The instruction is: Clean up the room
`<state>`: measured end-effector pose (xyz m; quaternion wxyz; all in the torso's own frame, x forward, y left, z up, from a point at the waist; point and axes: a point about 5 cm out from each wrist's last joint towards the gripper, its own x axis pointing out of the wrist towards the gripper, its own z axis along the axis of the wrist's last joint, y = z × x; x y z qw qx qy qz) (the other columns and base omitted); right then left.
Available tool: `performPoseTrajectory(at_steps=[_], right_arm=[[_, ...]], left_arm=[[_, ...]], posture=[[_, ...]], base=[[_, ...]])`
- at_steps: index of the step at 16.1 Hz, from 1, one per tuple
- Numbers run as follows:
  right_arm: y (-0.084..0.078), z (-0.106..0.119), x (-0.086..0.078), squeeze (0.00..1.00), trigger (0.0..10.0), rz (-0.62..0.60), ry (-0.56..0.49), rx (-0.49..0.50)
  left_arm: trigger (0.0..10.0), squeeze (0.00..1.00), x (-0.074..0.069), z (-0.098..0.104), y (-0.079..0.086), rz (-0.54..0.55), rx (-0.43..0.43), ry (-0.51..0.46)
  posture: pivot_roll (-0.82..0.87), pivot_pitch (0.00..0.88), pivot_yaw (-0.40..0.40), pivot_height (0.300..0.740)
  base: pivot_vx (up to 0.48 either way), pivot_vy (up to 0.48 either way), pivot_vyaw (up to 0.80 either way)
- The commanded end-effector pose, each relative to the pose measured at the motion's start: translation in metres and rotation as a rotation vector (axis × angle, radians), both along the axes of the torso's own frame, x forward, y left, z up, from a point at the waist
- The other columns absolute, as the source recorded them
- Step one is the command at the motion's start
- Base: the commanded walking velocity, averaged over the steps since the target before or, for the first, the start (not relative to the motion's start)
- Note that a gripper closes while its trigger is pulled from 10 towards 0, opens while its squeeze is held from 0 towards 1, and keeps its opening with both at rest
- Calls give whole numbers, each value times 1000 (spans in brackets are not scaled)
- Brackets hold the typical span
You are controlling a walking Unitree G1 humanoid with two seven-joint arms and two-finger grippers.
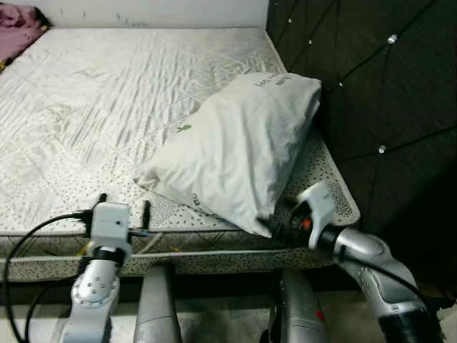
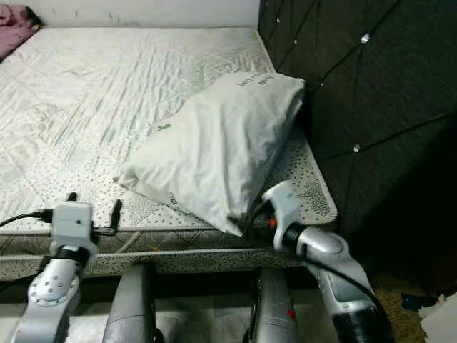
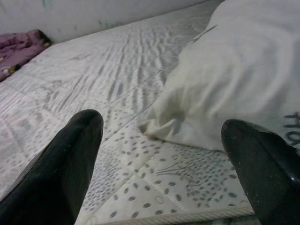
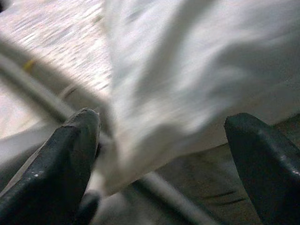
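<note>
A white pillow (image 1: 239,153) lies at an angle on the mattress (image 1: 107,107), near its front right corner and close to the headboard. My right gripper (image 1: 277,223) is at the pillow's lowest corner, by the mattress edge. In the right wrist view its fingers (image 4: 70,154) stand wide apart, open, with the pillow corner (image 4: 154,140) between them, blurred. My left gripper (image 1: 124,203) hovers open at the mattress's front edge, left of the pillow. In the left wrist view the pillow (image 3: 243,75) lies ahead of that gripper, beyond its fingertips.
A dark tufted headboard (image 1: 371,86) rises along the right side of the bed. A purple cloth (image 1: 18,32) lies at the far left corner of the mattress. My legs (image 1: 157,307) stand against the bed's front. Something white (image 2: 439,318) lies on the floor at right.
</note>
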<state>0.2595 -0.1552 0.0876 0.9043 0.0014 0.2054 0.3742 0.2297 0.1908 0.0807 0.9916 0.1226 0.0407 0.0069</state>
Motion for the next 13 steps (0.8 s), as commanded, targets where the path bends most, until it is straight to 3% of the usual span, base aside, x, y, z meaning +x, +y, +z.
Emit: performPoseTrajectory(at_steps=[1, 5, 9, 13], right_arm=[[8, 5, -7, 0, 10000, 103, 43, 0], [28, 11, -5, 0, 10000, 117, 80, 5], [55, 13, 20, 0, 10000, -79, 10, -42], [50, 5, 26, 0, 10000, -192, -32, -150]], left_arm=[[10000, 0, 0, 2, 1, -10, 13, 6], [10000, 0, -1, 1, 1, -14, 15, 32], [10000, 0, -1, 2, 1, -11, 23, 33], [10000, 0, -2, 2, 1, -3, 21, 31]], posture=[[94, 0, 13, 538], [99, 0, 14, 538], [120, 0, 11, 538], [125, 0, 1, 538]], base=[[0, 0, 0], [0, 0, 0], [0, 0, 0], [0, 0, 0]])
